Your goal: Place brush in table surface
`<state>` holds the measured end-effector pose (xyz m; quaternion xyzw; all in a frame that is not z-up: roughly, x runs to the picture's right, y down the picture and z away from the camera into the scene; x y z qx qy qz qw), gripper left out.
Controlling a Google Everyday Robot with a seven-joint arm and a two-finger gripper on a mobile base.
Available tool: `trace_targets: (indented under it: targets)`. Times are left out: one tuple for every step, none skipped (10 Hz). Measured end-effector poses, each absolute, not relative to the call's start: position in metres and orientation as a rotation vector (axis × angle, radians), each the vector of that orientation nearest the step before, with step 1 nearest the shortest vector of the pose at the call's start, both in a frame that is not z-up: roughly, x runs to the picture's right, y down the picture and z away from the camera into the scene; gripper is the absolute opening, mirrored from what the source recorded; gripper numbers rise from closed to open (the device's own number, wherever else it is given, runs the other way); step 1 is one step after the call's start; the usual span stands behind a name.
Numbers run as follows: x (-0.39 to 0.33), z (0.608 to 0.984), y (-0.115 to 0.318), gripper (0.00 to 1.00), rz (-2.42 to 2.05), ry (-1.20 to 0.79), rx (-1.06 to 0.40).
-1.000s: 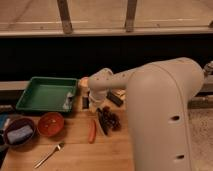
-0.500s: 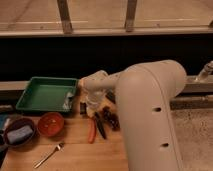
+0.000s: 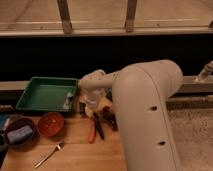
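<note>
The brush (image 3: pixel 99 126) is a slim black stick lying flat on the wooden table surface (image 3: pixel 75 156), right beside an orange carrot-shaped piece (image 3: pixel 91 132). My gripper (image 3: pixel 88 106) is just above and behind the brush's far end, near the right edge of the green tray. The brush looks apart from the gripper, resting on the wood. My big white arm (image 3: pixel 147 115) fills the right half of the view and hides the table behind it.
A green tray (image 3: pixel 45 95) holding a small white item stands at the left. A red bowl (image 3: pixel 50 123) and a dark bowl with a blue sponge (image 3: pixel 20 133) sit in front of it. A metal utensil (image 3: pixel 49 154) lies near the front. A dark reddish object (image 3: pixel 111 120) lies by the arm.
My arm has swung left. The gripper moved toward the tray's right edge. The brush now shows lying beside the orange piece.
</note>
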<state>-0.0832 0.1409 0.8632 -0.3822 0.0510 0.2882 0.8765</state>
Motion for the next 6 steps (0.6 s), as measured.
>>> trace_targets:
  targets:
    - [-0.084, 0.861, 0.137, 0.79, 0.594, 0.105, -0.789]
    - [-0.083, 0.858, 0.132, 0.79, 0.591, 0.099, -0.776]
    - [-0.082, 0.853, 0.123, 0.79, 0.593, 0.095, -0.757]
    - [-0.078, 0.845, 0.108, 0.79, 0.606, 0.092, -0.713]
    - [-0.073, 0.838, 0.095, 0.79, 0.633, 0.085, -0.671]
    - [-0.058, 0.826, 0.072, 0.79, 0.703, 0.057, -0.603]
